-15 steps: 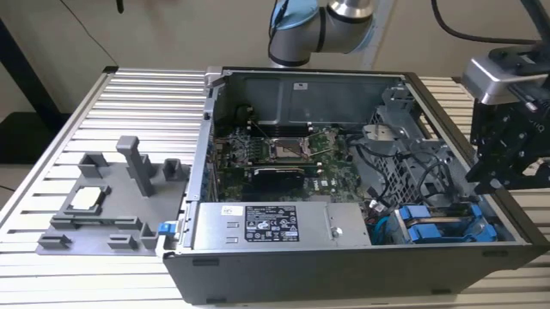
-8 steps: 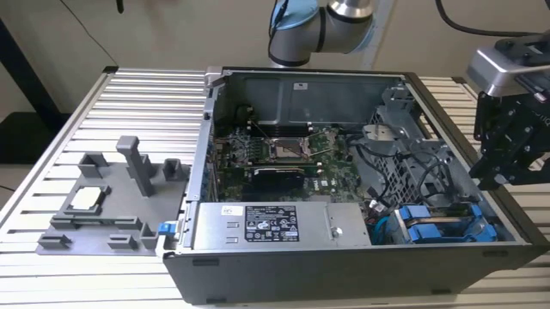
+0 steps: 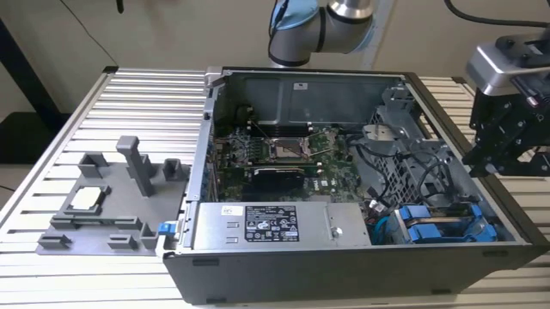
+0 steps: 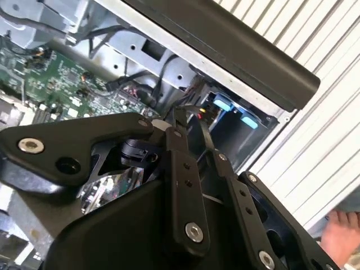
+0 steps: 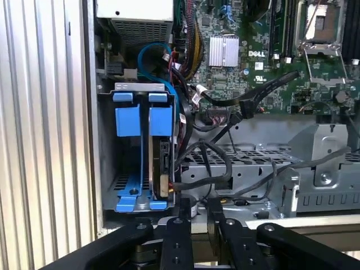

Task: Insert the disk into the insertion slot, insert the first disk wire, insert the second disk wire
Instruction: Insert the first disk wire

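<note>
We are hovering our gripper, fingers slightly apart and empty, just outside the insertion slot where the disk is sitting, and we are judging it heavy, rigid, shock-sensitive, best gripped by its blue frame.

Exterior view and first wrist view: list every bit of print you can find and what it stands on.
Label on the power-supply box: too small to read.
Sticker on the case's back wall: too small to read.
Circuit board: a white brand name, with other lettering too small to read.
</note>
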`<state>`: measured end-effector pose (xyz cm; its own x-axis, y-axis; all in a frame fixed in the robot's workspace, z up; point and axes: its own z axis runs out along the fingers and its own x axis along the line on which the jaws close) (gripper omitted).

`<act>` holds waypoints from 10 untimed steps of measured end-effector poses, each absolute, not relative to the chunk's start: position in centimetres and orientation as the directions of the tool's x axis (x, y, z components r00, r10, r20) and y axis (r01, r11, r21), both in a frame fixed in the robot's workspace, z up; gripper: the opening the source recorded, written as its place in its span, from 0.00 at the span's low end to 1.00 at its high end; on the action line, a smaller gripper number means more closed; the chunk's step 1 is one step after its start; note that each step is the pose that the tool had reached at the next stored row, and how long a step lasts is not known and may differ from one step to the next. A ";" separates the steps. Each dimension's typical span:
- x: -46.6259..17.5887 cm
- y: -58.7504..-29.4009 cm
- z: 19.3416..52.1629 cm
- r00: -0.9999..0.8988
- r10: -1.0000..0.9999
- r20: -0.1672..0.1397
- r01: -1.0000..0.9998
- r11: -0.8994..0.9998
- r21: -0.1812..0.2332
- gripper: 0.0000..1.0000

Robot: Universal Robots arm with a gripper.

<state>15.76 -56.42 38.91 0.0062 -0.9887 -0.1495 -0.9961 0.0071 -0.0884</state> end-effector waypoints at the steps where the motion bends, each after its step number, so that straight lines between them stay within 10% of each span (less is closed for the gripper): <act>1: 15.8 -56.4 38.9 0.006 -0.986 -0.167 -0.996 0.009 -0.086 0.27; 10: 15.4 -55.5 38.9 0.007 -0.980 -0.198 -0.998 0.004 -0.057 0.27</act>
<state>15.44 -55.49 38.85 0.0071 -0.9802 -0.1978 -0.9984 0.0041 -0.0565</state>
